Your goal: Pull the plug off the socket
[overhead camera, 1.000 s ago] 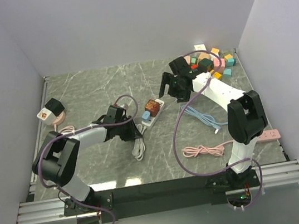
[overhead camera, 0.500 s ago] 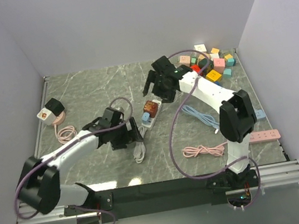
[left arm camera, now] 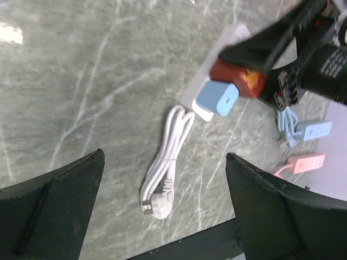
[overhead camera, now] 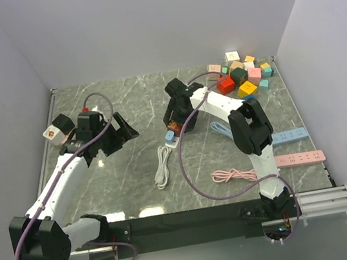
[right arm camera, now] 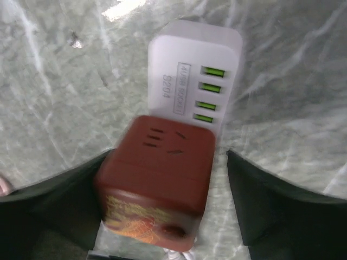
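A white power strip (overhead camera: 180, 120) (right arm camera: 195, 65) lies mid-table with a red cube plug (overhead camera: 173, 128) (right arm camera: 157, 179) (left arm camera: 237, 81) and a light blue plug (overhead camera: 169, 137) (left arm camera: 218, 99) seated in it. My right gripper (overhead camera: 175, 119) (right arm camera: 169, 157) comes down over the red cube plug and straddles it. The left finger sits against the cube's side, while a gap shows at the right finger. My left gripper (overhead camera: 129, 129) (left arm camera: 164, 157) hangs wide open to the left of the strip, above the table, with nothing between its fingers.
The strip's white cable (overhead camera: 161, 168) (left arm camera: 168, 146) lies coiled in front of it. Coloured blocks (overhead camera: 243, 74) are heaped at the back right. A blue strip (overhead camera: 288, 134), pink strip (overhead camera: 300, 158) and pink cable (overhead camera: 232, 175) lie right. A black-and-white adapter (overhead camera: 58, 126) sits at the left.
My left gripper opened and drew back left and up from the strip. My right gripper moved left and down to the red cube plug, and its jaws have narrowed round it.
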